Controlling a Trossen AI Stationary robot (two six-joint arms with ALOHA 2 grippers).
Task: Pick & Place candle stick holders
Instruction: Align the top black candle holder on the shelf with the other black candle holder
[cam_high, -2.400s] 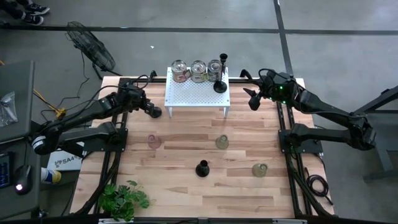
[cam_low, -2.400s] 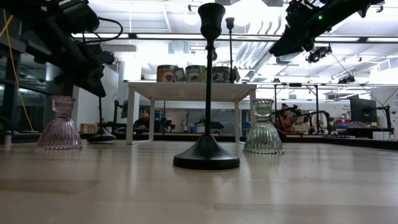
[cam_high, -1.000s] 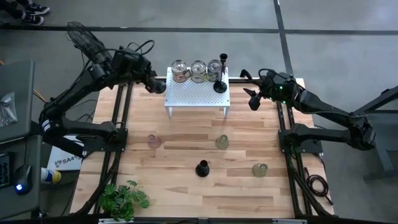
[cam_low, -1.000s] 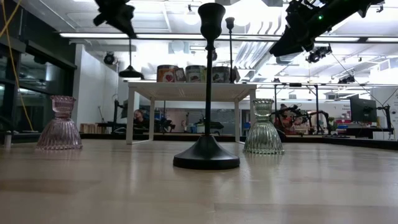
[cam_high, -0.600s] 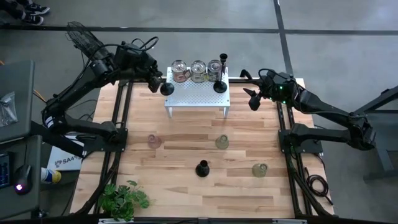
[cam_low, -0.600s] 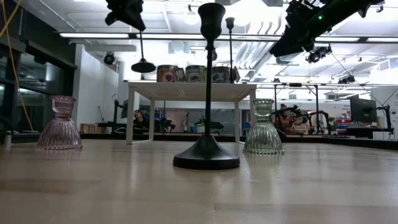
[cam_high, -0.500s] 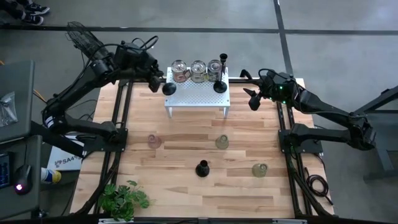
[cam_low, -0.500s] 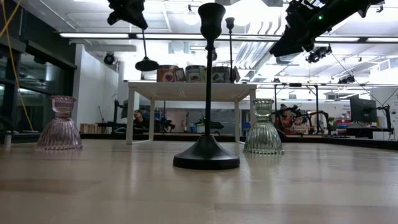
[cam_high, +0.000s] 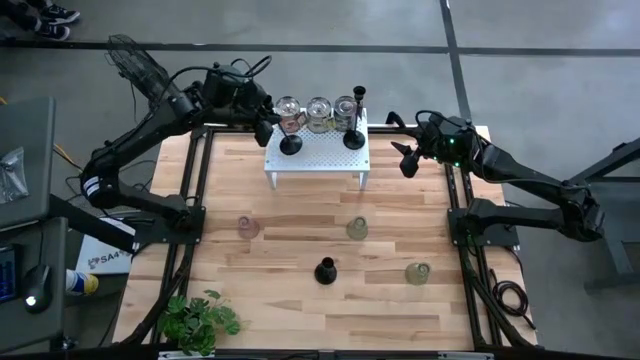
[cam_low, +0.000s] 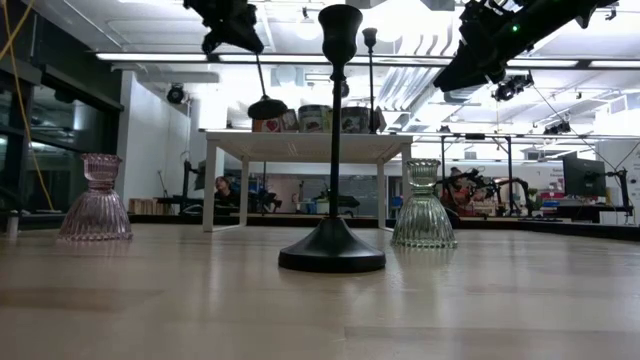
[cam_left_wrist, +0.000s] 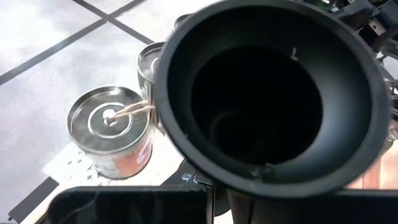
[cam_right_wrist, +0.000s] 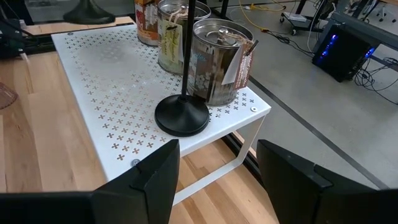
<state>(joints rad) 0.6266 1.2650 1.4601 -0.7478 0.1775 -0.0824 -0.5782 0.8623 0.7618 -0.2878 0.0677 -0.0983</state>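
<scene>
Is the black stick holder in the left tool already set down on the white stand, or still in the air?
In the air: in the low view, the black stick holder's base hangs above the white stand, gripped by the left tool.

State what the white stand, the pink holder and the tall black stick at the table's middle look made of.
White stand: painted metal sheet, judging by its punched cross holes. Pink holder: ribbed translucent glass, light passing through. Tall black stick: matte black, probably metal; the dull finish leaves it open.

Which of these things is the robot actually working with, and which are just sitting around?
In the job:
- black candlestick in left gripper
- black candlestick on stand
- black candlestick on table
- pink holder
- two greenish holders
- white stand

Lying about:
- three tins
- plant
</scene>
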